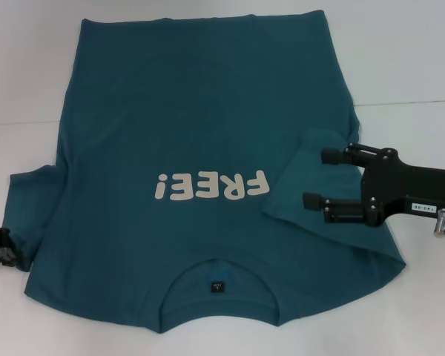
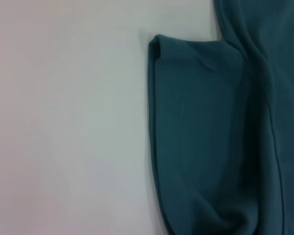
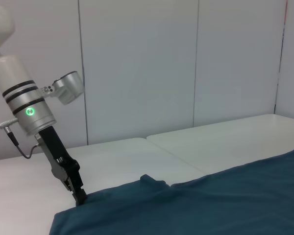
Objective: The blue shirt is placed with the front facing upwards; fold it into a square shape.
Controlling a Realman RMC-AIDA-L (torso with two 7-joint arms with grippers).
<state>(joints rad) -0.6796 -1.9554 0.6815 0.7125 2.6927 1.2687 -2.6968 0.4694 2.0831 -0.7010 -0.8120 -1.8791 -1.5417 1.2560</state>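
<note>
Shirt spread on the white surface, a pincer at each sleeve.

Left pincer [image 1: 1, 251], mostly cut off at the surface's left edge, touches the left sleeve; its grip cannot be told. The shirt [image 1: 200, 141] lies flat, lettering up. Right pincer [image 1: 320, 178] hovers, fingers apart, over the folded-in right sleeve.

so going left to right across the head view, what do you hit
left gripper at the left sleeve → white "FREE!" lettering on the blue shirt → right sleeve folded inward → right gripper, open
</note>
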